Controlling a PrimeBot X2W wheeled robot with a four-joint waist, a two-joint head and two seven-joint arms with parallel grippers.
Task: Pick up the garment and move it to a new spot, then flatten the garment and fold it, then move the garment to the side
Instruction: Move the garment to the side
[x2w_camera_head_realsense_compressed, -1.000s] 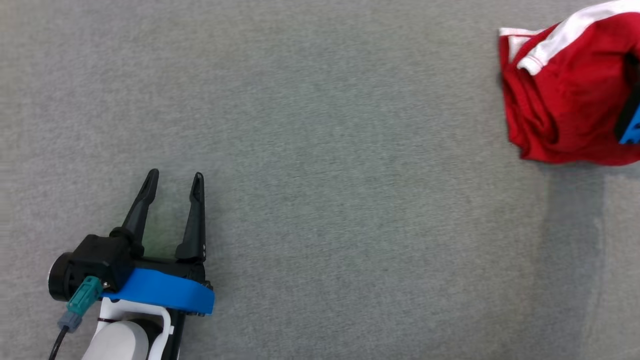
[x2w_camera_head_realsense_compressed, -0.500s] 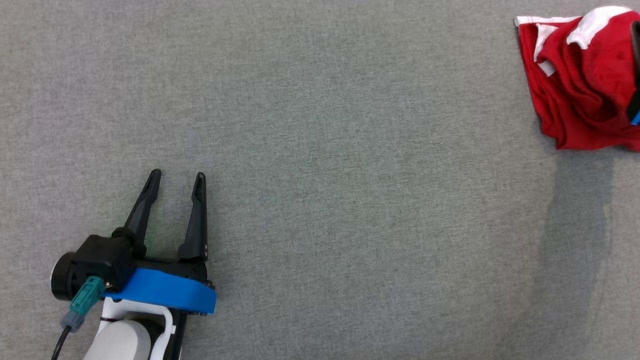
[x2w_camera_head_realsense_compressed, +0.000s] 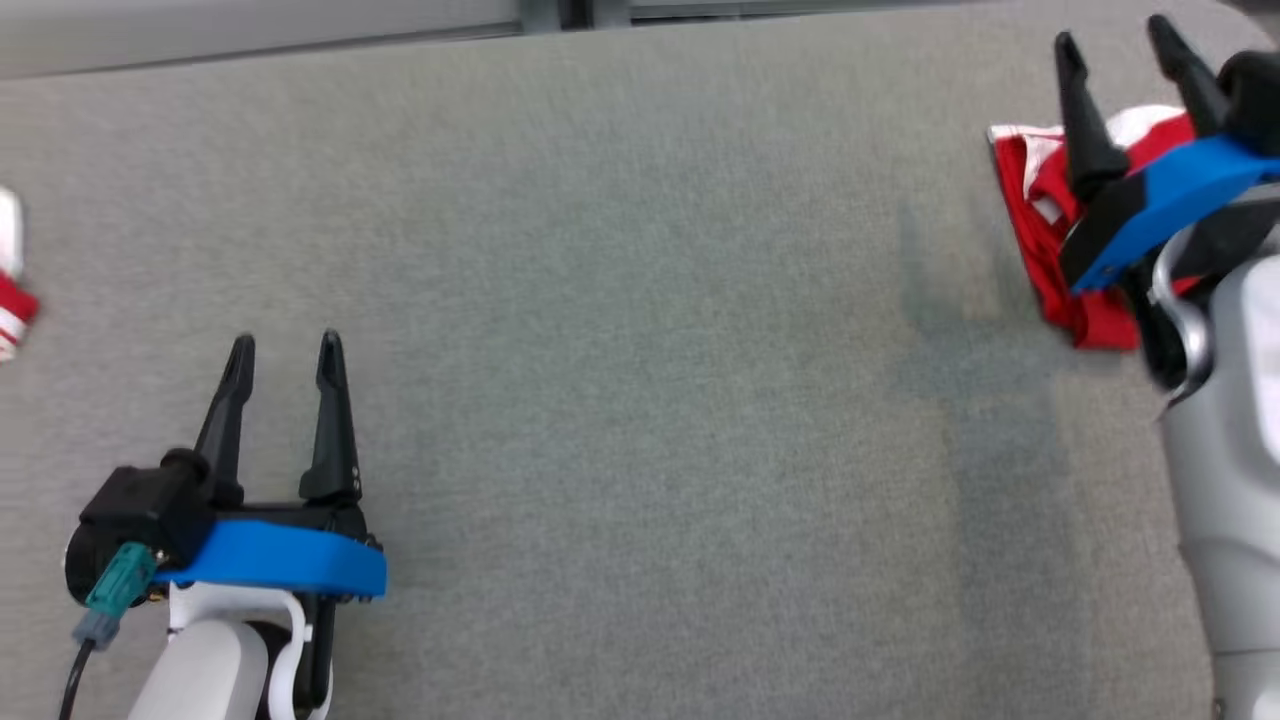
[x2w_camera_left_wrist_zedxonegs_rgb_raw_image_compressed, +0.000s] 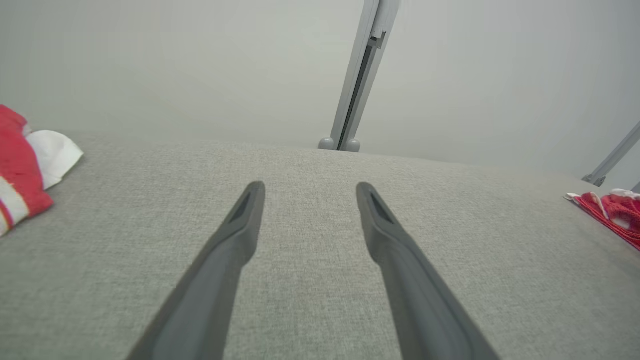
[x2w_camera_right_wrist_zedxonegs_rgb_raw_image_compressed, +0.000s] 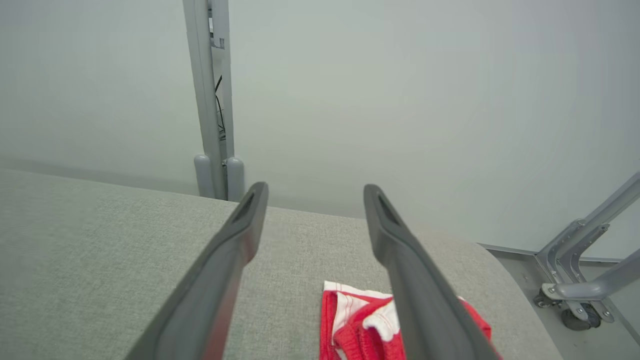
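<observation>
My right gripper has just sprung open, dropping the red garment at the far right. It lies bunched, so this carry looks finished. My left gripper hangs open and empty.

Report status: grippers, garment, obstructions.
Left gripper open, empty. Right gripper open, above bunched red garment, far right. Second red-white cloth far left, nothing blocking.

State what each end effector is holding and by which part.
Nothing is held. The left end effector is open over the bare grey surface. The right end effector is open, with the red garment lying crumpled beneath it, not pinched.
</observation>
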